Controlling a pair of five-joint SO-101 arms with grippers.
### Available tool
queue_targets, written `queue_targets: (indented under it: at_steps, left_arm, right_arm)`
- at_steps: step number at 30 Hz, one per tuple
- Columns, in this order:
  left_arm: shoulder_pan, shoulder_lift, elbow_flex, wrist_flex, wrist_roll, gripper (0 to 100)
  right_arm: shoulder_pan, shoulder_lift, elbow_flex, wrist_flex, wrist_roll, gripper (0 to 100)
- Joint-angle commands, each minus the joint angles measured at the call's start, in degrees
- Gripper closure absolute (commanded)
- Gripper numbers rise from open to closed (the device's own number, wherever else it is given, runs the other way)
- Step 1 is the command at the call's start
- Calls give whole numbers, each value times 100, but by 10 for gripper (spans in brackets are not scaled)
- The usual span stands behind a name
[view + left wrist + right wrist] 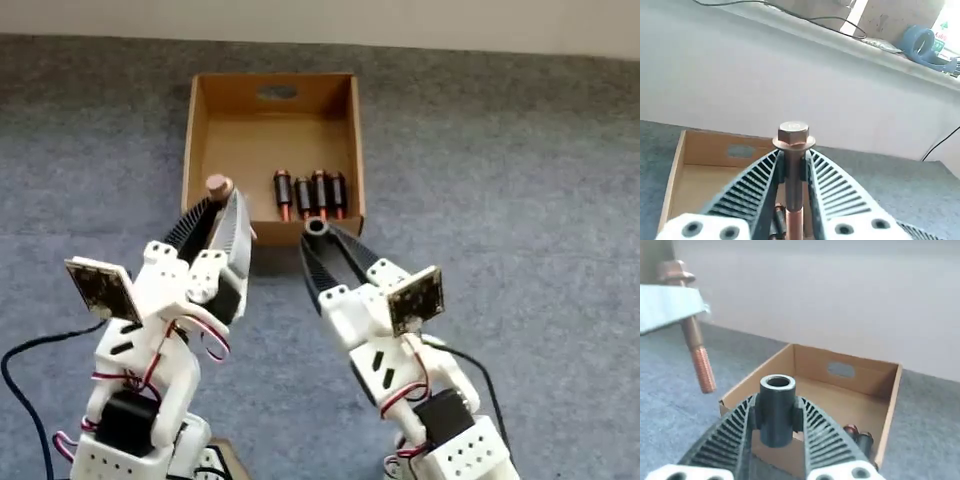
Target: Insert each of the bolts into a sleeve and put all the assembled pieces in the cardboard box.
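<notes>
My left gripper is shut on a copper bolt, held upright with its hex head on top, over the near left corner of the cardboard box. My right gripper is shut on a dark sleeve, bore up, just in front of the box's near wall. In the right wrist view the bolt hangs to one side of the sleeve, its threaded tip near the level of the sleeve's mouth. Several assembled pieces lie in the box by its near wall.
Grey carpet surrounds the box on all sides. A pale wall stands behind the table, with cables and a blue roll on a ledge above it. The far half of the box floor is bare.
</notes>
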Motion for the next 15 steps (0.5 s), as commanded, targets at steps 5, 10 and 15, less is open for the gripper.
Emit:
queue_targets:
  at_steps: [5, 10, 15]
  left_arm:
    - [-31, -110, -13, -387, 35, 992]
    - [-22, -101, -13, -1108, 44, 992]
    - [268, -101, -22, -1266, 53, 992]
  right_arm:
    - [-75, -40, -189, -338, -26, 993]
    - [-40, -40, -136, -338, -26, 993]
    - [-40, -40, -127, -338, -26, 993]
